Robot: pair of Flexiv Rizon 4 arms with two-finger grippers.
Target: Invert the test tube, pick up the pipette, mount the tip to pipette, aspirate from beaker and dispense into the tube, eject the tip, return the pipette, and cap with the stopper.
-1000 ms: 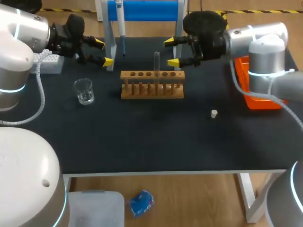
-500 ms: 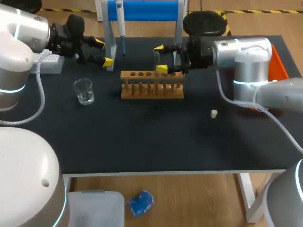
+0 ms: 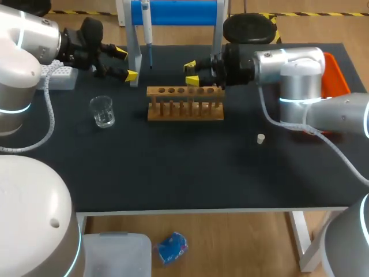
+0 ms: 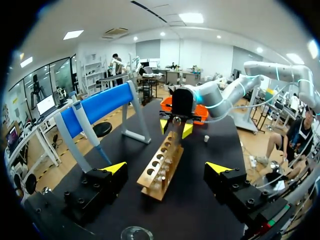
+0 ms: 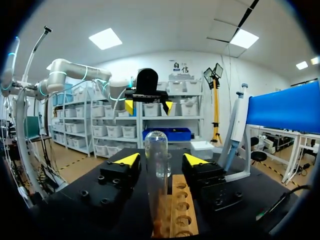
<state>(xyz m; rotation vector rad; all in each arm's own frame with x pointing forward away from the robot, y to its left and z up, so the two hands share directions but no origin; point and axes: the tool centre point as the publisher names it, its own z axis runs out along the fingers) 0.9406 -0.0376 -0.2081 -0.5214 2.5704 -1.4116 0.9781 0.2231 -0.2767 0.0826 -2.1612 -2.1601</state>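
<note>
A clear test tube (image 5: 156, 172) stands mouth-down in the wooden rack (image 3: 184, 104), rounded end up. My right gripper (image 3: 191, 73) straddles it, one yellow-tipped finger on each side. In the right wrist view a narrow gap shows on both sides of the tube, so the gripper (image 5: 161, 161) is open. My left gripper (image 3: 125, 64) hangs open beside the blue stand's post, empty, with the rack (image 4: 159, 169) ahead of it (image 4: 166, 168). The pipette (image 3: 147, 29) hangs on the blue stand. The glass beaker (image 3: 102, 111) sits left of the rack. A small white stopper (image 3: 260, 138) lies to the right.
A white tip box (image 3: 57, 75) sits at the far left behind my left arm. An orange tray (image 3: 335, 81) lies at the right edge behind my right arm. The blue stand's posts (image 3: 134, 57) rise just behind the rack.
My right gripper has moved left from beside the rack to around the test tube, and its fingers have drawn closer together. The left arm has stayed still.
</note>
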